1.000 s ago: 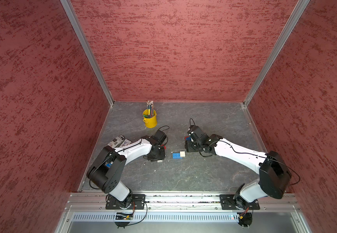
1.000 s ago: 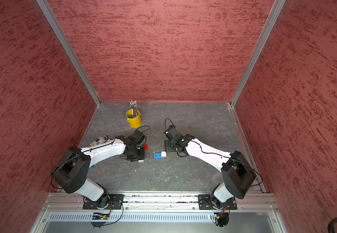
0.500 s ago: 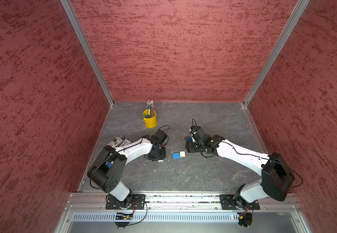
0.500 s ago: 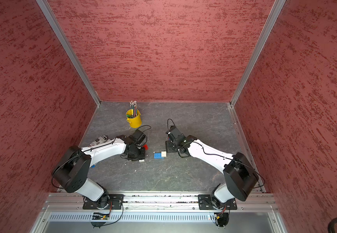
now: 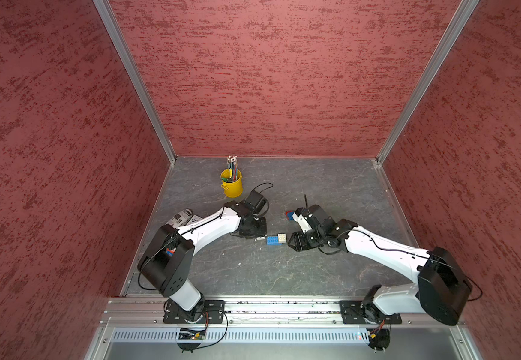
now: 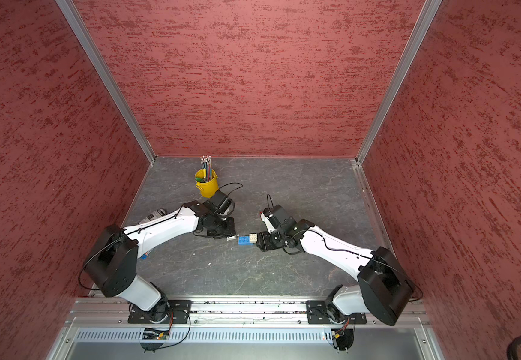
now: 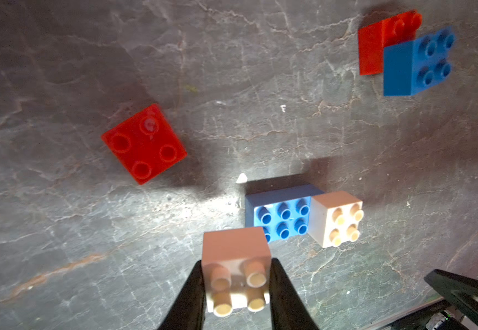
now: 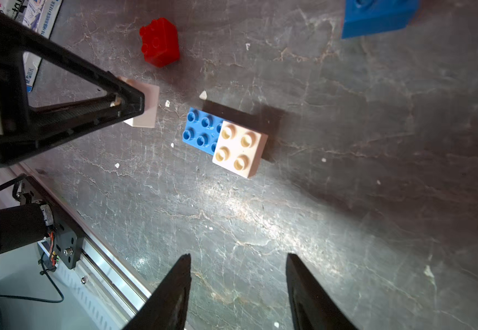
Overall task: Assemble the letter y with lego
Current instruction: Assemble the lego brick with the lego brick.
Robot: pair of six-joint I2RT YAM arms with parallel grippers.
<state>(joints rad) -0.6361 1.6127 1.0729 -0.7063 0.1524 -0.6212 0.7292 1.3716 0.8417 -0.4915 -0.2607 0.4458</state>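
My left gripper [image 7: 236, 275] is shut on a white lego brick [image 7: 233, 251], held just off the floor beside the long blue brick [image 7: 282, 211]. Another white brick [image 7: 336, 218] sits on that blue brick's far end; this joined pair [image 5: 276, 239] is the only part of the letter y showing. My right gripper [image 8: 237, 257] stands open and empty, a short way from the pair's white end [image 8: 239, 148]. One red brick [image 7: 144, 144] lies loose. A red brick [image 7: 370, 48] with a blue square brick [image 7: 416, 63] partly on top lies farther off.
A yellow pencil bucket [image 5: 232, 187] stands behind the left arm, toward the back wall. A printed packet [image 5: 184, 217] lies by the left wall. The metal rail [image 5: 284, 307] runs along the front edge. Small white crumbs dot the grey floor.
The left jaws have finished closing on the white brick. The right jaws have narrowed a little and that arm has shifted slightly. The blue and white pair has not moved.
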